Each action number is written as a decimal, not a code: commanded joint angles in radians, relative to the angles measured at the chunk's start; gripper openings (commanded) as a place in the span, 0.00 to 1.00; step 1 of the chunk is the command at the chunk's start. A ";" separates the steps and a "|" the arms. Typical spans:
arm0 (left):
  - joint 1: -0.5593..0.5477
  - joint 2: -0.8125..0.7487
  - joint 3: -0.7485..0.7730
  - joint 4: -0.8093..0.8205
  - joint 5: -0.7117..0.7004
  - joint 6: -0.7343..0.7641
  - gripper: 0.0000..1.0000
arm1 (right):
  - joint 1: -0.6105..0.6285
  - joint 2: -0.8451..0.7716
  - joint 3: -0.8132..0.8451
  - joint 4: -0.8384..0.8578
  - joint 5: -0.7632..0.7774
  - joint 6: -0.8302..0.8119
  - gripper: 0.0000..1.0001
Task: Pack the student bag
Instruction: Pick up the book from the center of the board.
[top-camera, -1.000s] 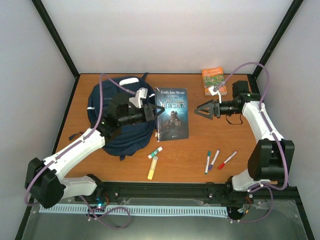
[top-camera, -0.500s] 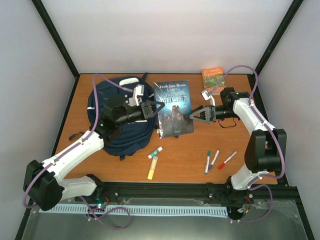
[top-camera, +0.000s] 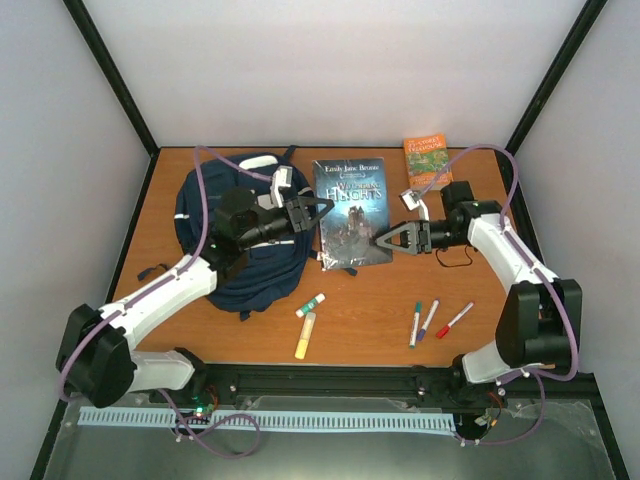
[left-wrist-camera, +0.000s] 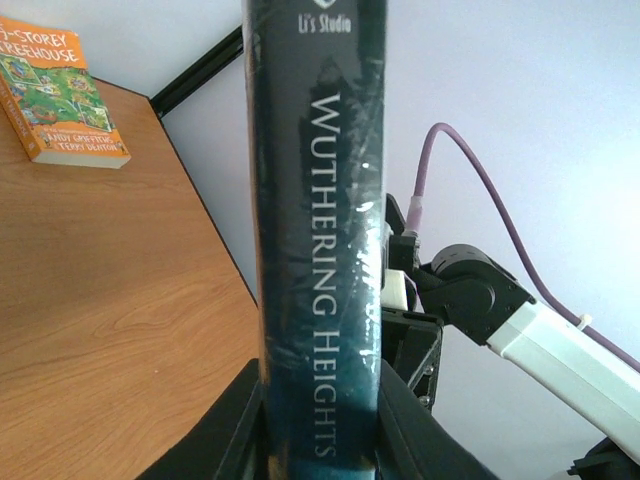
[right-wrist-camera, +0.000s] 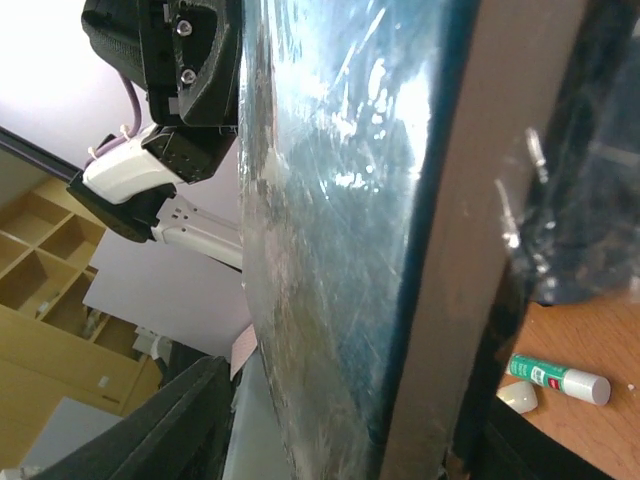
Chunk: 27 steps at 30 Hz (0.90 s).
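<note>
The student bag (top-camera: 197, 212) lies at the table's left, navy with white stripes, partly under my left arm. A dark book, "Wuthering Heights" (top-camera: 352, 213), is held up off the table just right of the bag. My left gripper (top-camera: 322, 208) is shut on its spine edge; in the left wrist view both fingers press the spine (left-wrist-camera: 318, 200) at the left gripper (left-wrist-camera: 320, 440). My right gripper (top-camera: 383, 240) straddles the book's lower right edge. In the right wrist view, the right gripper (right-wrist-camera: 350, 430) has a gap between one finger (right-wrist-camera: 185, 420) and the cover (right-wrist-camera: 340, 220).
An orange paperback (top-camera: 427, 160) lies at the back right. A glue stick (top-camera: 311, 305) and a yellow highlighter (top-camera: 305, 336) lie in front of the bag. Three markers, green (top-camera: 415, 323), purple (top-camera: 428, 320) and red (top-camera: 455, 319), lie at the front right.
The left gripper has raised and tilted the book off the table. The right arm has swung left to the book's right edge, and its jaws have narrowed around it.
</note>
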 joint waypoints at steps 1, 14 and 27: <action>0.017 0.033 0.032 0.166 -0.013 -0.002 0.01 | 0.008 -0.055 -0.019 0.078 -0.169 0.082 0.51; 0.020 0.119 0.001 0.164 -0.050 0.039 0.31 | 0.001 -0.086 -0.018 0.095 -0.168 0.106 0.28; 0.020 0.109 0.025 -0.088 -0.150 0.157 0.77 | -0.072 -0.048 -0.009 0.122 0.022 0.119 0.03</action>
